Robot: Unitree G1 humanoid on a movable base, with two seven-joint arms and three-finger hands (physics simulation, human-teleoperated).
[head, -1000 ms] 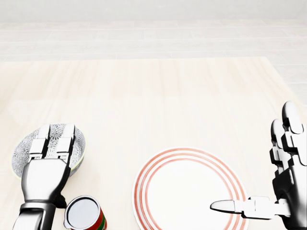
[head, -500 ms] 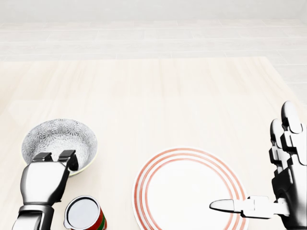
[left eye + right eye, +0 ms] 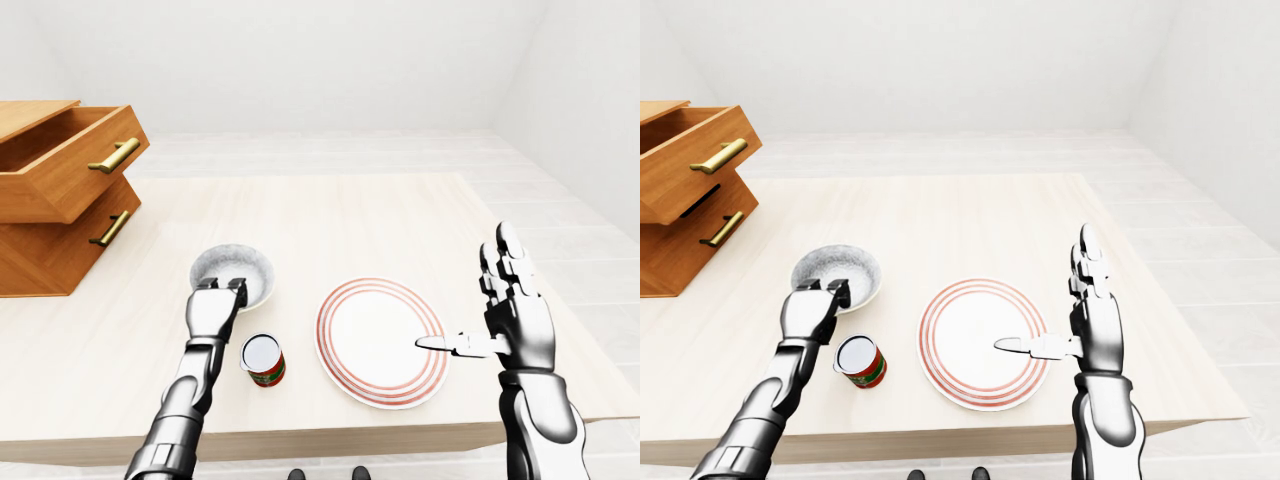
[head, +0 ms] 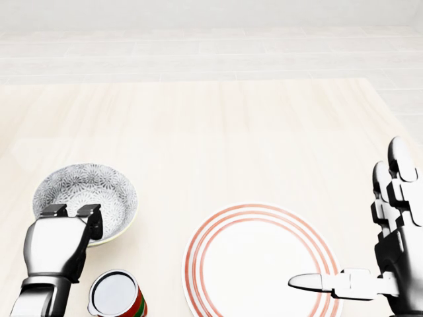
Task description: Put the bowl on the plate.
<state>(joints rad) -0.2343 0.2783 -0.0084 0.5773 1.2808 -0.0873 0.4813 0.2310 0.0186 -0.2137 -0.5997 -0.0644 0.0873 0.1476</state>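
Note:
The grey patterned bowl [image 4: 92, 191] rests upright on the table at the left of the head view. My left hand [image 4: 70, 214] is at the bowl's near rim, and its fingers [image 4: 90, 212] curl over that rim into the bowl; the thumb is hidden. The white plate [image 4: 261, 264] with red rings lies flat to the right of the bowl, apart from it and with nothing on it. My right hand [image 4: 395, 254] stands open at the plate's right edge, fingers upright. Its thumb [image 4: 310, 283] points left over the plate's rim.
A red-labelled can [image 4: 115, 294] stands just below the bowl, next to my left wrist. A wooden drawer unit [image 3: 55, 200] with its top drawer pulled out sits at the table's left end. The light wooden table [image 4: 231, 132] stretches away toward the top of the head view.
My left hand's fingers, earlier stretched flat over the bowl, have curled down onto its near rim, and the hand has drawn back a little. The right hand has not moved.

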